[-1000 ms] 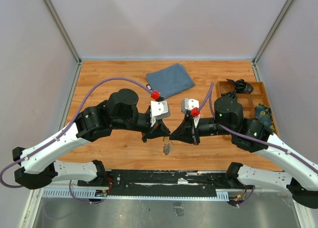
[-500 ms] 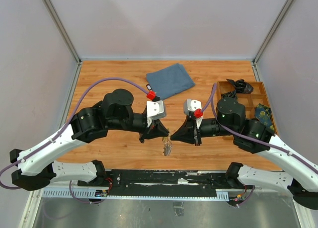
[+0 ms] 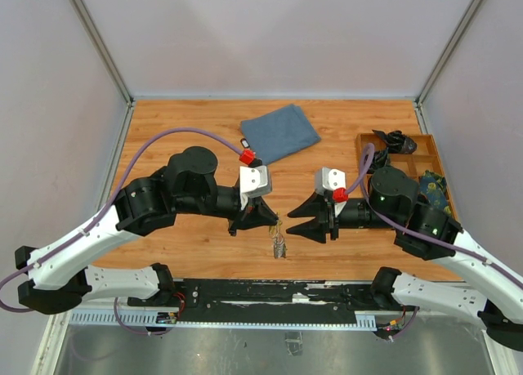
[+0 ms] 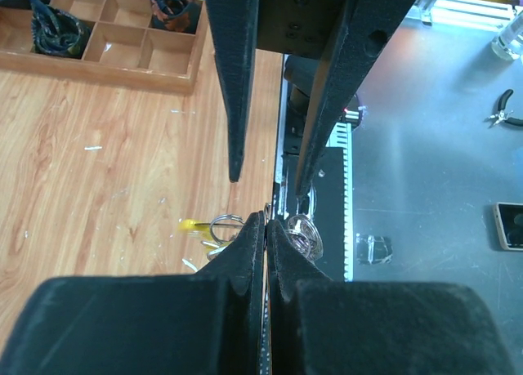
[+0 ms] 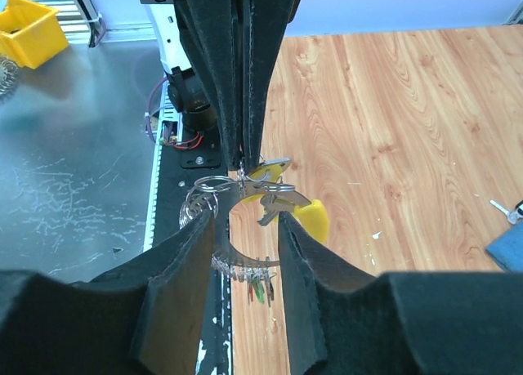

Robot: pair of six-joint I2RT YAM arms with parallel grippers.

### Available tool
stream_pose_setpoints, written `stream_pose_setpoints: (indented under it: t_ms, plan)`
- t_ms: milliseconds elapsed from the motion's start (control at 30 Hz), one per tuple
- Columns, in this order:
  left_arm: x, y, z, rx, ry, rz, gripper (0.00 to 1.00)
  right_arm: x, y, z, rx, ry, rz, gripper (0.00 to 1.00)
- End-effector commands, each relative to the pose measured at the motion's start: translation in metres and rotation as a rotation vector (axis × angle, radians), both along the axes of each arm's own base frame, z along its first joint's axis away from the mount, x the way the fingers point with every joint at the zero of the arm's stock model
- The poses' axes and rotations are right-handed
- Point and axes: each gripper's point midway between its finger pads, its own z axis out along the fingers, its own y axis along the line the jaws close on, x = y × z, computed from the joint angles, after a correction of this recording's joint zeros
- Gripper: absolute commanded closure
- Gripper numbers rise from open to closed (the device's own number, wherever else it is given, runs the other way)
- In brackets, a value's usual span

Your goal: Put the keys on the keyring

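My left gripper point(image 3: 273, 220) is shut on the top of the keyring point(image 5: 245, 267), a thin grey metal loop that hangs from its tips above the table's front edge. Several keys point(image 3: 279, 243) dangle on the loop; in the right wrist view I see a yellow-headed one point(image 5: 315, 217) and small green and red ones point(image 5: 260, 290). In the left wrist view the pinched fingertips point(image 4: 255, 228) hide most of the loop, with the yellow key point(image 4: 192, 225) to their left. My right gripper point(image 3: 297, 217) faces the left one, open, just right of the ring, nothing between its fingers point(image 5: 186, 265).
A folded blue cloth point(image 3: 280, 132) lies at the back centre. A wooden compartment tray point(image 3: 433, 156) with dark items stands at the right edge. The black rail point(image 3: 270, 292) runs along the front. Pliers point(image 4: 502, 113) lie on the metal bench beyond.
The right gripper has opened, let go of the keyring and drawn back to the right. The left gripper stayed shut on the ring and shifted slightly left.
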Motion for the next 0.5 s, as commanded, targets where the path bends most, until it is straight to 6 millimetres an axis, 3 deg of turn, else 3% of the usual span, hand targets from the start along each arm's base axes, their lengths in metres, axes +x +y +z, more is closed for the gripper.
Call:
stream_pose_setpoints:
  t_ms: [0,233,467]
  plan:
    - [-0.008,-0.003,0.026,-0.086,-0.025,-0.04,1.0,0.01,-0.001,0.004,0.015,-0.044,-0.033,0.61]
    - [-0.009,-0.005,0.024,-0.081,-0.022,-0.05,1.0,0.003,0.012,0.009,0.024,-0.005,0.035,0.63]
    - [-0.009,-0.004,0.023,-0.078,-0.02,-0.051,0.99,-0.005,0.016,0.015,0.047,0.018,0.085,0.73]
